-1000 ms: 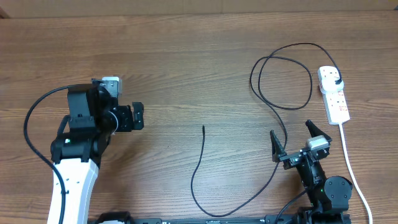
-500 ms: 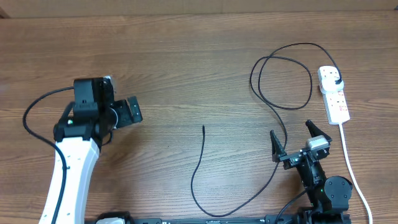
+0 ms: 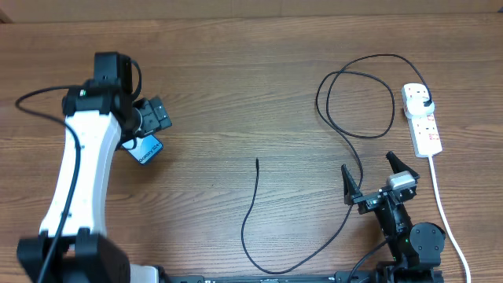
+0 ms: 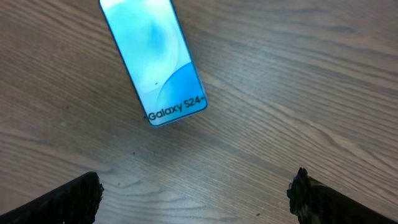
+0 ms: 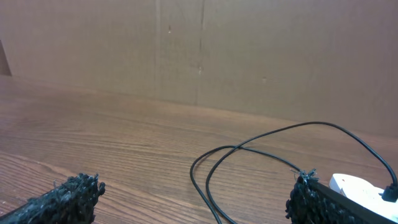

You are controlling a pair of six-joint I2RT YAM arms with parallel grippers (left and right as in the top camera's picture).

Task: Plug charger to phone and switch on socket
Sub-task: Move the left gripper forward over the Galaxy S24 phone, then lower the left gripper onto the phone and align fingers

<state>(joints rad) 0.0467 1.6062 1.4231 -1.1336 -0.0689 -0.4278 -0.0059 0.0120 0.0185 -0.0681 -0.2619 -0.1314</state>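
Your left end effector (image 3: 157,115) swings off the phone (image 3: 144,149), wide and empty; the charger tip (image 3: 257,163) lies well apart from it, unplugged.

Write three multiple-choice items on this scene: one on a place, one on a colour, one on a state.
1. Where is the phone?
A. on the table, beside the left gripper
B. on top of the socket
C. in the right gripper

2. What colour is the socket's body?
A. black
B. white
C. blue

3. The charger has its connector tip:
A. in the phone
B. lying free on the table
C. clamped between jaws

Key:
1 A: the overhead view shows it by the left arm, far from the socket.
2 B: the strip is white.
3 B: the tip lies alone mid-table, and both grippers' jaws are open and empty.
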